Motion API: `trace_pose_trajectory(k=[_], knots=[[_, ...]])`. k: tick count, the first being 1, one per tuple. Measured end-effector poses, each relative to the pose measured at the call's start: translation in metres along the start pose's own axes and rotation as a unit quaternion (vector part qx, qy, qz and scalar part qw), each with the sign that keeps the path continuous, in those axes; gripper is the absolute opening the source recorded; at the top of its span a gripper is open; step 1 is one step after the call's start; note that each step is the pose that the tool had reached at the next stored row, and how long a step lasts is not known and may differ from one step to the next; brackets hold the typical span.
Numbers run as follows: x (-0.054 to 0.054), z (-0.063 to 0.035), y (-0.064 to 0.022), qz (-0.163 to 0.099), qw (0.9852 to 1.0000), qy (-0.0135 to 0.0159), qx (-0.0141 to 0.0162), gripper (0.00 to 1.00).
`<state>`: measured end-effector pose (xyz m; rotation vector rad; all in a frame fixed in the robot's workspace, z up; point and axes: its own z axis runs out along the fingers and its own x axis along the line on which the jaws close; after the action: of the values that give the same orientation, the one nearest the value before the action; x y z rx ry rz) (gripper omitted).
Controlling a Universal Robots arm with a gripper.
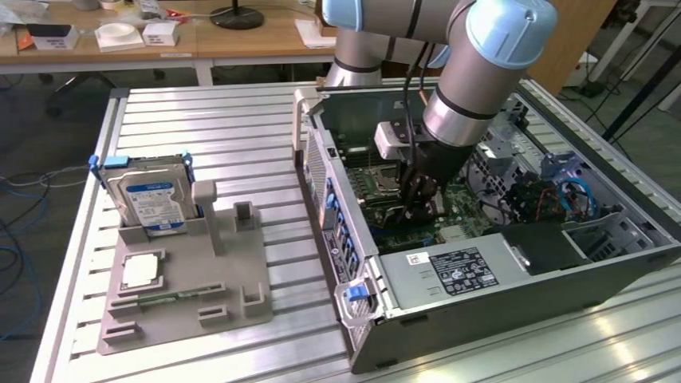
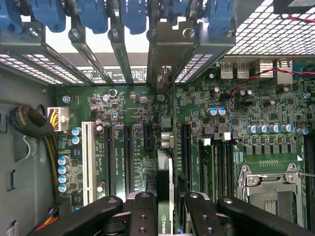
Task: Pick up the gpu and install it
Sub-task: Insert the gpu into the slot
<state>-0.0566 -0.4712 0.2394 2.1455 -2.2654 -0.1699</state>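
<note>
Gripper [image 2: 165, 209] pinched the gpu [image 2: 165, 172] edge-on above the motherboard [image 2: 123, 142]; I needed it square over its slot.

The robot arm [image 1: 468, 88] has silver tubes and light blue round caps (shiny ones), with black gripper fingers [image 2: 142, 216] showing little round screws.

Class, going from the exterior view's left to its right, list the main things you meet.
Hard drive standing in the grey holder → open computer case → gripper holding the gpu inside the case → blue cables.
</note>
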Motion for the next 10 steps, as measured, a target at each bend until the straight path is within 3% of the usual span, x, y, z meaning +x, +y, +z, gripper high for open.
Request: trace_pose_trajectory(k=[10], knots=[[-0.0004, 0.0007, 0.0001, 0.000, 1.0000, -0.0009, 0.0001, 0.27]])
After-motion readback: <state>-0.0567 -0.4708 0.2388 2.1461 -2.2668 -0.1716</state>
